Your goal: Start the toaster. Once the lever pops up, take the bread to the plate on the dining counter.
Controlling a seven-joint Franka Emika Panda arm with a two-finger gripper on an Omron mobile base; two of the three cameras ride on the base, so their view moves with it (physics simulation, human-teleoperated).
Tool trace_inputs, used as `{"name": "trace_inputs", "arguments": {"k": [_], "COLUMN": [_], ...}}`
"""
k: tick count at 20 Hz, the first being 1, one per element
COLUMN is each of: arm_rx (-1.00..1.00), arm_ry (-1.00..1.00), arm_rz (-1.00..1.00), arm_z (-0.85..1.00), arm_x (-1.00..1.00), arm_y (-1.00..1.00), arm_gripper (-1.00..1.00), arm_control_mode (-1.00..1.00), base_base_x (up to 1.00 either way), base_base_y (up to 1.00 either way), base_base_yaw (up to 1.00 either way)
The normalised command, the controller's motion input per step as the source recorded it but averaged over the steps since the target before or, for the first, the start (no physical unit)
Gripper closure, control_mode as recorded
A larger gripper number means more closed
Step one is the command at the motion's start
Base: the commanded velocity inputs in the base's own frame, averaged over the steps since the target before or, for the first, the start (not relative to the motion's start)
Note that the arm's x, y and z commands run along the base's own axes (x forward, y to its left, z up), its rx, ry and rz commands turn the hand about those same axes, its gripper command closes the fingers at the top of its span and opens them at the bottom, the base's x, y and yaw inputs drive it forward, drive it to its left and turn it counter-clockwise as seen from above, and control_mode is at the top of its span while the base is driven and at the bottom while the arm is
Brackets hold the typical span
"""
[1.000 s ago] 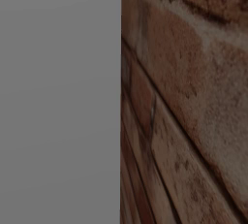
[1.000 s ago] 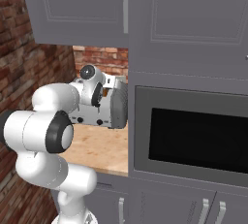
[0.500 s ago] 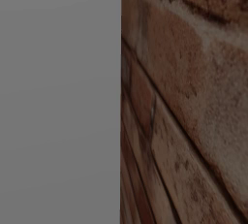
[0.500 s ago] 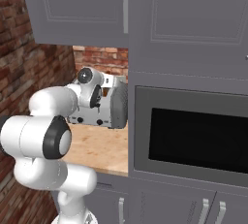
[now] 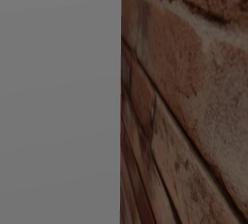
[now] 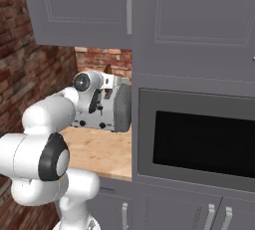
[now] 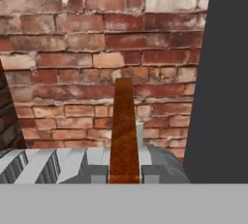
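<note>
A silver toaster [image 6: 118, 113] stands on the wood counter [image 6: 102, 150] in a brick-backed nook. In the hand view its slotted top [image 7: 58, 164] lies just below. The bread [image 7: 124, 131], a brown slice seen edge-on, stands upright along the middle of the hand view, rising well above the toaster's top. Its dark tip [image 6: 107, 68] pokes up above the hand in the right base view. My gripper [image 6: 102, 100] is at the toaster's front and shut on the bread; the fingertips themselves are hidden. The plate and the dining counter are out of view.
A built-in grey oven with a dark window [image 6: 199, 144] stands flush to the right of the toaster. Grey wall cabinets [image 6: 84, 10] hang low overhead. A brick wall [image 6: 30, 74] closes the left side, and brick [image 5: 184, 102] sits close to the left base camera.
The wrist has drifted slightly left and down, and the elbow has swung lower toward the camera. The gripper stays shut on the bread.
</note>
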Motion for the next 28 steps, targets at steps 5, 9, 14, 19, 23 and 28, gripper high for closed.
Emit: {"name": "trace_inputs", "arguments": {"k": [5,9,14,19,23,28], "arm_rx": [0.00,0.00,0.00,0.00,0.00,0.00], "arm_ry": [-0.16,-0.01,0.00,0.07,0.20,0.34], "arm_rz": [0.00,0.00,0.00,0.00,0.00,0.00], "arm_z": [0.22,0.18,0.54,0.64,0.71,0.47], "arm_x": [-0.61,-0.84,-1.00,-1.00,-0.98,-1.00], "arm_y": [0.00,0.00,0.00,0.00,0.00,0.01], "arm_gripper": [1.00,1.00,1.00,1.00,1.00,1.00], "arm_control_mode": [-1.00,-1.00,-1.00,-1.00,-1.00,-1.00], "base_base_x": [0.00,0.00,0.00,0.00,0.00,0.00], "base_base_y": [0.00,0.00,0.00,0.00,0.00,0.00], "base_base_yaw": [0.00,0.00,0.00,0.00,0.00,0.00]}}
